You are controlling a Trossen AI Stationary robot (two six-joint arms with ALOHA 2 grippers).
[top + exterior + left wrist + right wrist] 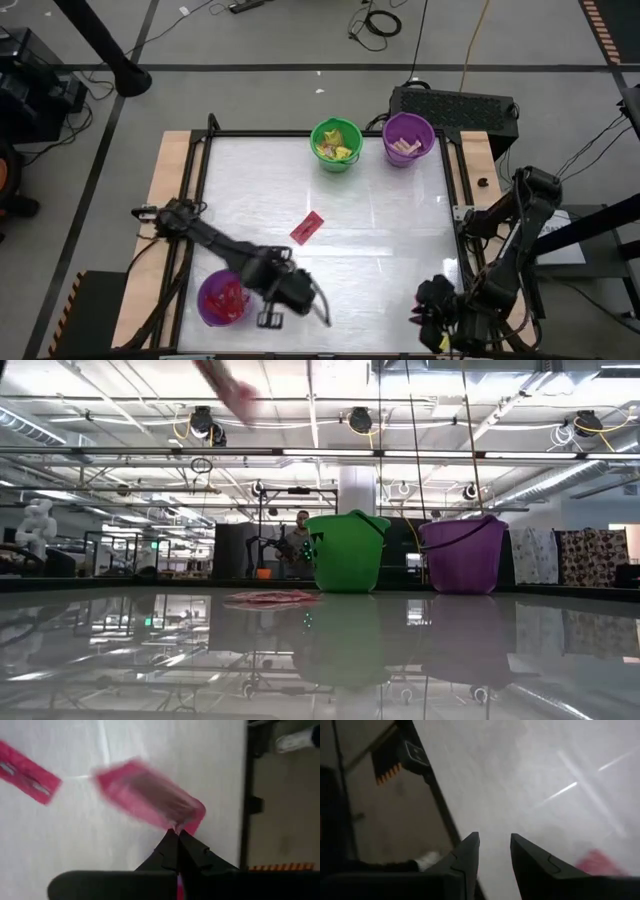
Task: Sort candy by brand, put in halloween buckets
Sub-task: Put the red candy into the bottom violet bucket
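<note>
A flat pink packet (150,800) is in my left gripper (177,836), which is shut on it above the table's near left part (290,288). The packet also shows blurred at the top of the low view (230,390). Another red packet (307,227) lies flat on the table's middle (30,772) (270,598). A purple bucket (222,298) with red packets stands at the near left. A green bucket (336,145) with yellow packets and a purple bucket (408,138) with tan pieces stand at the far edge. My right gripper (495,851) is open and empty at the near right corner (432,305). My left gripper pinches the pink packet at one end (187,822) between its two shut fingertips. The packet sticks out past the fingertips, lifted clear of the table, and it is blurred.
A dark frame (205,160) runs round the white table top. A black box (455,105) sits behind the far right corner. Bare table lies between the far buckets and the near edge.
</note>
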